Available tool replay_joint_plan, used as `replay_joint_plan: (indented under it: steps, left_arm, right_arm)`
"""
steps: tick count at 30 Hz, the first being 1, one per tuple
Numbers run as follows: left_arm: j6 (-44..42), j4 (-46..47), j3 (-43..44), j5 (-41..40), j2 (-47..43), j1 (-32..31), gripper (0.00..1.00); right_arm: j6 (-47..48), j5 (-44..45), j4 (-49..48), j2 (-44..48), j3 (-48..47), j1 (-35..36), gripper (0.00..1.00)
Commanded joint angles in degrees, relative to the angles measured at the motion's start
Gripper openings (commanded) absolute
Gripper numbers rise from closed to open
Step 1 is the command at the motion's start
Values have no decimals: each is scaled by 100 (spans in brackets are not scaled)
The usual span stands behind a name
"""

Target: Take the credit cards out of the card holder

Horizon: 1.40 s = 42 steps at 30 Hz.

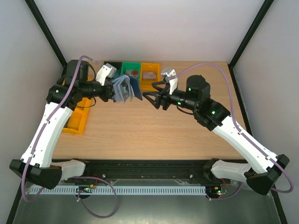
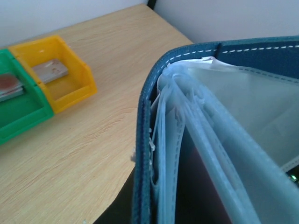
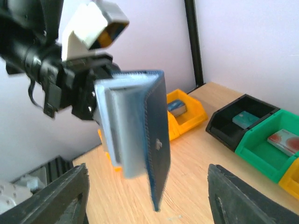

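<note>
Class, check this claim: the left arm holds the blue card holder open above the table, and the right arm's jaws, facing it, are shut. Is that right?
Not quite: the right gripper has its jaws open, not shut; the right wrist view shows them spread wide, facing the card holder. The rest stands: the left gripper holds it open above the table.

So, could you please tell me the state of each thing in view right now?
card holder: open, held off the table.
left gripper: shut on the card holder.
right gripper: open, empty.
green bin: holds a reddish card.
rear yellow bin: holds a grey card.
black bin: holds a teal item.
</note>
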<state>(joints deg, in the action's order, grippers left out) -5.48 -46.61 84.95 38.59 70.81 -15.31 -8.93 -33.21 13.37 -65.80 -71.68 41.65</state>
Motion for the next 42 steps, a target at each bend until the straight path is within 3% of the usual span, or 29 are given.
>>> replay_joint_plan:
  steps: [1, 5, 7, 12, 30, 39, 42]
  left_arm:
    - [559, 145, 218, -1012, -45, -181, 2]
    - [651, 190, 295, -1217, 5, -291, 2]
    - [661, 187, 326, -1151, 39, -357, 2]
    - [653, 196, 354, -1139, 104, -429, 2]
    - [644, 229, 375, -926, 175, -438, 2]
    - [591, 214, 330, -513, 171, -438, 2]
    - [544, 177, 350, -358, 147, -443, 2]
  right_arm:
    - [-490, 1469, -601, 91, -29, 515, 72]
    - [-496, 3007, -448, -472, -426, 1327, 89]
    - [-459, 3371, -286, -814, -683, 1487, 99]
    - [-550, 3601, -184, -1314, -1111, 1633, 99]
    - [-464, 3764, -234, -1931, -1423, 1654, 99]
    - [-404, 4268, -137, -2162, -1604, 1650, 100]
    - [-429, 4509, 30, -2220, -1697, 1609, 92]
